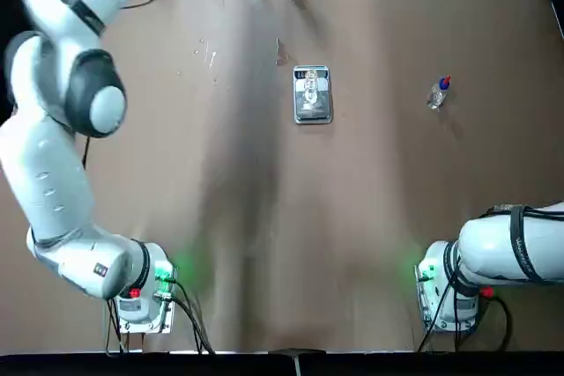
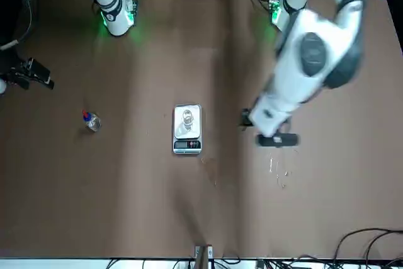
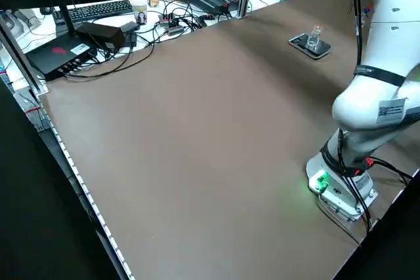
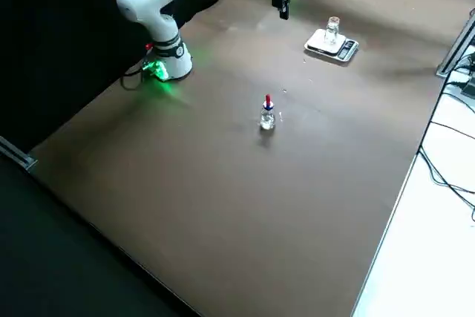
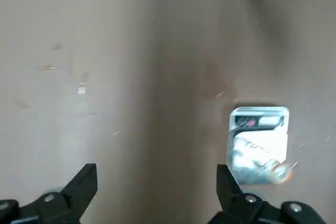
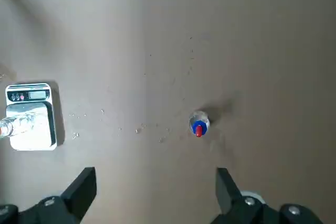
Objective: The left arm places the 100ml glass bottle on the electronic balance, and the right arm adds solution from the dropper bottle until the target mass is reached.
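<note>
Glass bottle point(image 1: 310, 87) standing upright on the pan of the scale point(image 1: 313, 108), near the middle of the desk point(image 1: 264, 217); placing step looks done. Dropper bottle point(image 1: 439, 92) upright on the bare desk, well apart from the scale, on the robot's right side, untouched.

Left gripper point(image 5: 157, 192) spread wide and empty, raised above the desk beside the scale, off to the robot's left of it. Right gripper point(image 6: 156, 192) also spread wide and empty, looking down on the dropper bottle from above, nowhere near contact.

Next in line, by judgement: picking up the dropper bottle. Probably very light, so easily tipped or nudged aside by one finger arriving first. Clear body likely hard and smooth, so slippery under the pads; a centred, square pinch needed. Best hold: across the round body just below the blue collar, leaving the red top free for dispensing. Red top probably soft and squeezable; gripping there could push liquid out early. Narrow base, tall shape: prone to toppling on a sideways approach.

Glass bottle on the pan equally light and breakable; any knock would upset the reading or tip it.
</note>
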Controlling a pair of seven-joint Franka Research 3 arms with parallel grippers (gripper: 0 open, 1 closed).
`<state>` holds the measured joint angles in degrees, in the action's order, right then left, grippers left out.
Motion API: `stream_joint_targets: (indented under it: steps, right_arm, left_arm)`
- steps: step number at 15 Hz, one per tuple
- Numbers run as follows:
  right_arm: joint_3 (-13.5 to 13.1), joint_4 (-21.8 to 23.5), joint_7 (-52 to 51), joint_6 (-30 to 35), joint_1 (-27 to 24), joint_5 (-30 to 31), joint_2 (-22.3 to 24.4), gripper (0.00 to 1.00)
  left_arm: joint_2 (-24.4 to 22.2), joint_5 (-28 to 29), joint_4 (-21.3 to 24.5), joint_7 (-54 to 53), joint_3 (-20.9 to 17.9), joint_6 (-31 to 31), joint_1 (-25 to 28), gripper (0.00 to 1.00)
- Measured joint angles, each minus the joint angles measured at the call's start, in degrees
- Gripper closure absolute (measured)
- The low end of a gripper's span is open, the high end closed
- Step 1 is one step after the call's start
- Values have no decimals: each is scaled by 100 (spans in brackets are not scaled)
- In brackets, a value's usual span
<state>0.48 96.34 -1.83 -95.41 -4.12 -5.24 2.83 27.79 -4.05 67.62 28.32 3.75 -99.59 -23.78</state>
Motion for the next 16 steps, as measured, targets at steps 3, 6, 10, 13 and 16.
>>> stream_joint_targets:
  steps: [3,6,10,13,16]
  right_arm:
    - [13,-7,0,-25,4,-1,0,0]
    - [32,-12,0,-61,15,-6,0,0]
    - [36,-18,0,-69,21,-13,0,0]
    - [34,-18,0,-65,21,-12,0,0]
    - [29,-18,0,-57,21,-12,0,0]
  left_arm:
    - [-329,-11,15,-1260,388,796,1135,0]
    - [-500,-17,32,-2667,515,1319,2253,0]
    - [-561,160,150,-3118,518,1442,2661,0]
    - [-573,274,203,-3123,542,1441,2649,0]
    - [-590,383,206,-3123,558,1440,2620,0]
